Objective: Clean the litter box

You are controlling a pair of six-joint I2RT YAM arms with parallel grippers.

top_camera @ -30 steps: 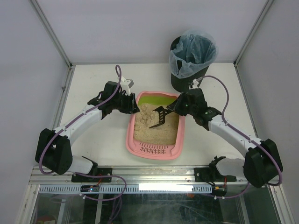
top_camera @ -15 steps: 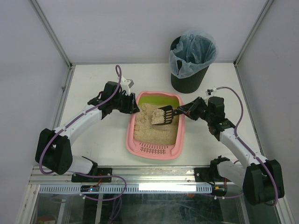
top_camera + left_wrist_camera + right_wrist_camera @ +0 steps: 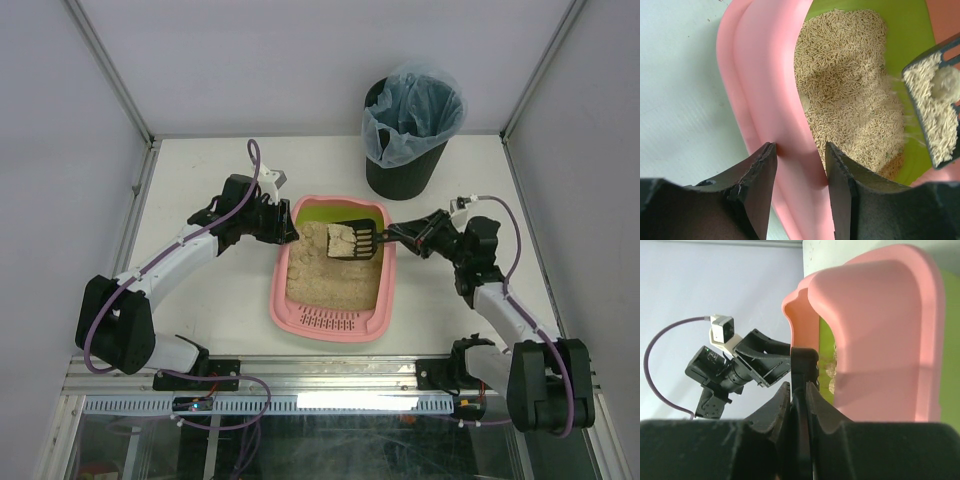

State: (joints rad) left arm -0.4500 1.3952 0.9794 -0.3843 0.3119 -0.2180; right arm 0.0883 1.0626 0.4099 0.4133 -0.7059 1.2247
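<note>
The pink litter box (image 3: 300, 312) with a lime-green far end and beige litter (image 3: 330, 275) lies mid-table. My left gripper (image 3: 290, 232) is shut on its left rim; in the left wrist view the pink rim (image 3: 790, 125) sits between the fingers (image 3: 760, 185). My right gripper (image 3: 410, 237) is shut on the handle of the black slotted scoop (image 3: 352, 241), held level above the box's far end with litter and a pale clump in it. The scoop also shows in the left wrist view (image 3: 935, 115). In the right wrist view the handle (image 3: 801, 375) is pinched between the fingers.
A black round bin (image 3: 408, 130) with a bluish bag stands at the far right, beyond the box. The enclosure's metal frame posts (image 3: 110, 70) and white walls ring the table. The box's slotted rim (image 3: 330, 320) faces the near edge.
My right arm has pulled back to the right and lifted the scoop out of the litter, loaded, toward the box's far end. The left arm has not moved.
</note>
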